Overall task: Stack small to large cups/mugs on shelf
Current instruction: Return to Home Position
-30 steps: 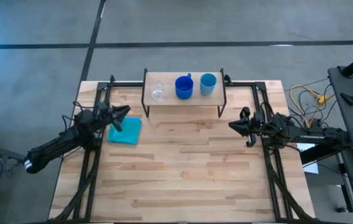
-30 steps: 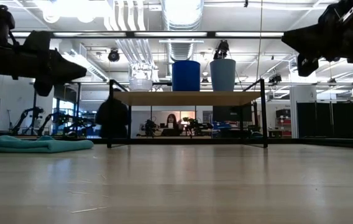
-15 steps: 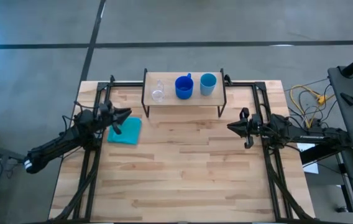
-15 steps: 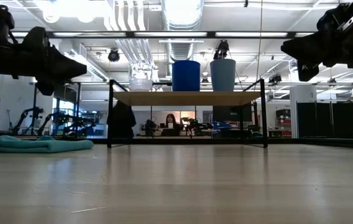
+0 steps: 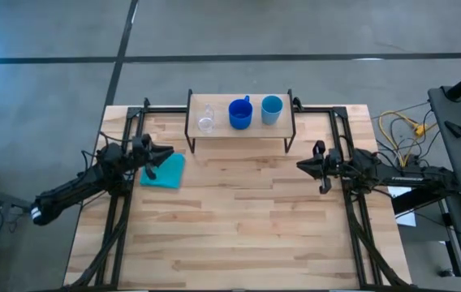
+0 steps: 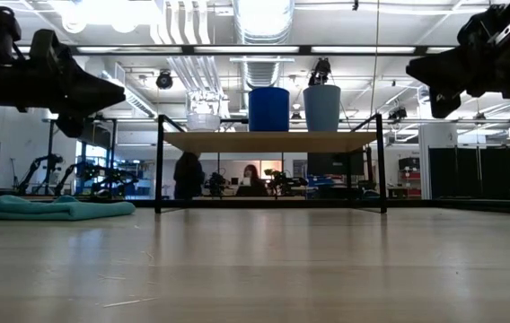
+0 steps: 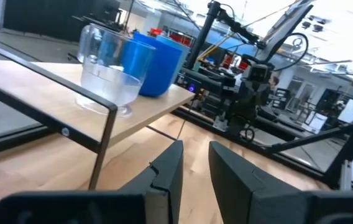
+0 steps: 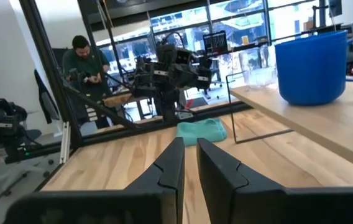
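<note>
The shelf (image 5: pixel 239 132) stands at the table's far edge on black legs. On it, each upright on its base, stand the clear cup (image 5: pixel 206 122), the dark blue mug (image 5: pixel 240 114) and the light blue cup (image 5: pixel 272 109), in a row from left to right. My left gripper (image 5: pixel 171 151) hovers over the table to the shelf's near left, above the teal cloth, its fingers (image 7: pixel 167 174) a narrow gap apart. My right gripper (image 5: pixel 299 165) hovers to the shelf's near right, shut. Both point toward the table's middle.
A folded teal cloth (image 5: pixel 163 172) lies flat on the table under the left gripper. Black frame rails (image 5: pixel 125 203) run along both table sides. Cables (image 5: pixel 401 130) lie beyond the right edge. People (image 8: pixel 80 62) are in the room behind.
My left gripper has shifted a little toward the table's near edge and turned slightly. A person in the room behind the shelf has walked to the right. The cups have stayed where they were.
</note>
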Controlling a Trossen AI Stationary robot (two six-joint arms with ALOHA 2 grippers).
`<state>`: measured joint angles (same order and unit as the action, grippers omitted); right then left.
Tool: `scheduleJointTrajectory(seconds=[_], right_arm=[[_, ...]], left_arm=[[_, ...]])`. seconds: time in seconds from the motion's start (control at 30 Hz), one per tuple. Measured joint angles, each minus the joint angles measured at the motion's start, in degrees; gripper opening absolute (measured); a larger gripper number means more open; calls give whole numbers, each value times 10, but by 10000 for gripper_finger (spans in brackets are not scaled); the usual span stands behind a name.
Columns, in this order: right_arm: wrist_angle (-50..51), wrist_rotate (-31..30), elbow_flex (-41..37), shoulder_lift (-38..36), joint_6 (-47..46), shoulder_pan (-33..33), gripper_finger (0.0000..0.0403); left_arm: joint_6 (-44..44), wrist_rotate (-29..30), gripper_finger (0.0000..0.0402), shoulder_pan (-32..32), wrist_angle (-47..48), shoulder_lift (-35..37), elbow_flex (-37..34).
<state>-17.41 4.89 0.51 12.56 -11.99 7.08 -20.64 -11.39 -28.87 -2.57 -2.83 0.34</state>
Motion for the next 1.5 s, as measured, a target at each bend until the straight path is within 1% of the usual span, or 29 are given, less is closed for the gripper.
scheduleJointTrajectory(seconds=[0.5, 0.63, 0.77, 0.87, 1.0, 1.23, 1.5], right_arm=[[5, 0, 0, 11, 0, -5, 38], [5, 0, 0, 23, 0, -5, 38], [5, 0, 0, 36, 0, -5, 38], [5, 0, 0, 46, -14, -5, 38], [6, 0, 0, 56, -38, -5, 38], [8, 0, 0, 60, -43, -5, 38], [9, 0, 0, 60, -41, -5, 38]], left_arm=[[4, -1, 63, 45, -27, -22, -1], [31, 3, 63, 54, -28, -42, -1], [45, 23, 63, 54, -27, -67, -1], [45, 23, 63, 54, -1, -82, -1], [45, 18, 63, 54, 0, -96, -1], [45, 17, 63, 54, 0, -86, 0], [45, 16, 63, 54, 0, -94, 0]])
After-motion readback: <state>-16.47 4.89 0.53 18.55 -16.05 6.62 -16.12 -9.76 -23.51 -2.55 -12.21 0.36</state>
